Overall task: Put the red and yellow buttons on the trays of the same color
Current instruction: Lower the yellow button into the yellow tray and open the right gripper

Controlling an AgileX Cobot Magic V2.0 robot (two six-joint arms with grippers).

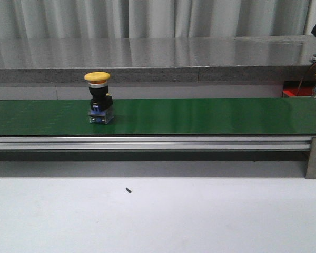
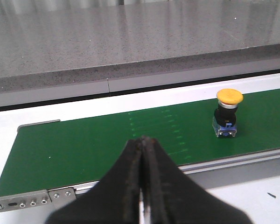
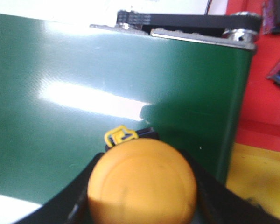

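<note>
While the right tool (image 3: 142, 205) pinches a yellow button (image 3: 142, 182) above the green belt's (image 3: 84, 93) end, near the yellow tray (image 3: 266, 177), the left tool (image 2: 143, 186) hangs pressed together. A second yellow button (image 1: 99, 104) stands upright on the belt. Releasing early could drop the held button onto the belt or the red tray (image 3: 266, 93).

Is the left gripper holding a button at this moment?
No, the left gripper is shut with nothing between its fingers, and the yellow button stands apart on the green belt.
</note>
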